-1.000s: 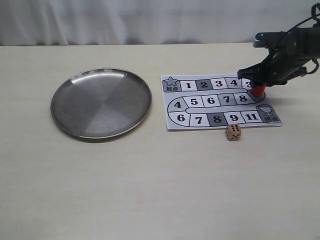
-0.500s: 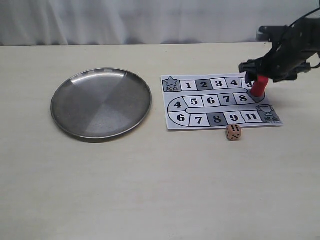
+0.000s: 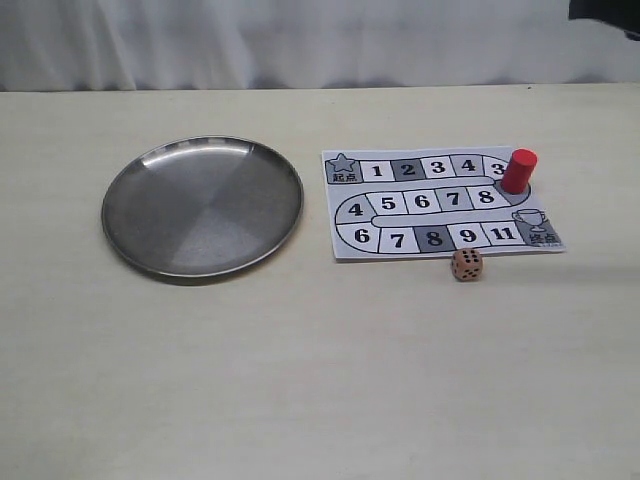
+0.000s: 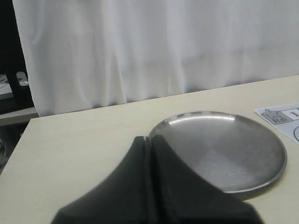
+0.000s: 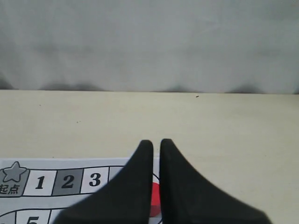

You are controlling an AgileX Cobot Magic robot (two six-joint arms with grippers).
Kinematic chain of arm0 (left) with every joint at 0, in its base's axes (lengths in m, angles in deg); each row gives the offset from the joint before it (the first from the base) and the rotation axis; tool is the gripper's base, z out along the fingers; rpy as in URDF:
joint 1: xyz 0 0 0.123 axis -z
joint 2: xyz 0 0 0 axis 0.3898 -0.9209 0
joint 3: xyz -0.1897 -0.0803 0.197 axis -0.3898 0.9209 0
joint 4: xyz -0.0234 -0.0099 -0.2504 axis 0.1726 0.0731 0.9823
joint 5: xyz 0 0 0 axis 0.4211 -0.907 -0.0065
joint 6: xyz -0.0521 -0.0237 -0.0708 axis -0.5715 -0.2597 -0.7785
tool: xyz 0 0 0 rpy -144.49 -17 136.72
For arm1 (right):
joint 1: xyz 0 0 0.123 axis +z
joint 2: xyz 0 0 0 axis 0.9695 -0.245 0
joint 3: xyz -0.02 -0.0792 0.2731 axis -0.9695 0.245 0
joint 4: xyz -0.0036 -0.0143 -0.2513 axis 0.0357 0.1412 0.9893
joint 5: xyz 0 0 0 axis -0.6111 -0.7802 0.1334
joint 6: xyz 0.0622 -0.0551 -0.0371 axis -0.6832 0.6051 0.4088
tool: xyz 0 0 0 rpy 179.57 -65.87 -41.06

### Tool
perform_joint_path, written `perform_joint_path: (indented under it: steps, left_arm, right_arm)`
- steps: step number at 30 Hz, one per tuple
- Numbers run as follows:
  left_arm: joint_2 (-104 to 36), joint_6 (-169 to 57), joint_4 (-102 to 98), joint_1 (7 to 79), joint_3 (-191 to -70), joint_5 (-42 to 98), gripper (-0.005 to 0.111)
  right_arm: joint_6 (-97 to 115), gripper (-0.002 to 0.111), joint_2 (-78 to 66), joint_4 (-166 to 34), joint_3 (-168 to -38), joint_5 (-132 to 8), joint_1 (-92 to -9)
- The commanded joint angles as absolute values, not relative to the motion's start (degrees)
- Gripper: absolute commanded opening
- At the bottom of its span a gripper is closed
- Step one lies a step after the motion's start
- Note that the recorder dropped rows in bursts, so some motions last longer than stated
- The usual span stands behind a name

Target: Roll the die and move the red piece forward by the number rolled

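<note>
Red piece (image 3: 518, 170) upright, long axis vertical, on board (image 3: 440, 205)

Left gripper (image 4: 150, 138): two matte black fingers are seen, broad at the base and tapering to narrow rounded tips. A thin straight seam is visible between them. The surface is smooth, with no markings, screws or cables observed.

Right gripper (image 5: 156, 141): the same matte black finish and tapered, curved finger profile are noted, with a narrow gap between the tips.

In the exterior view only a dark fragment of the right arm (image 3: 606, 10) is seen at the upper corner; detail cannot be resolved.
</note>
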State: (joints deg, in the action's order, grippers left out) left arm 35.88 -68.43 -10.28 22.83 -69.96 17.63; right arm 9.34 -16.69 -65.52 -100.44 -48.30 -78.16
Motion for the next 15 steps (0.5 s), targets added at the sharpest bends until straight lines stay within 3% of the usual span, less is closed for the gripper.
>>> perform_joint_path:
  steps: [1, 9, 15]
  left_arm:
    - [35.9, -68.5, -10.3, 23.0, -69.9, 18.1, 0.0]
    - [35.9, -68.5, -10.3, 23.0, -69.9, 18.1, 0.0]
    - [35.9, -68.5, -10.3, 23.0, -69.9, 18.1, 0.0]
  right_arm:
    - [9.8, 0.004, -4.3, -66.3, -83.8, -63.5, -78.3]
    - [1.3, 0.004, 15.8, -66.3, -51.1, -91.0, -78.3]
    - [1.3, 0.004, 29.5, -65.9, -37.8, -96.7, -78.3]
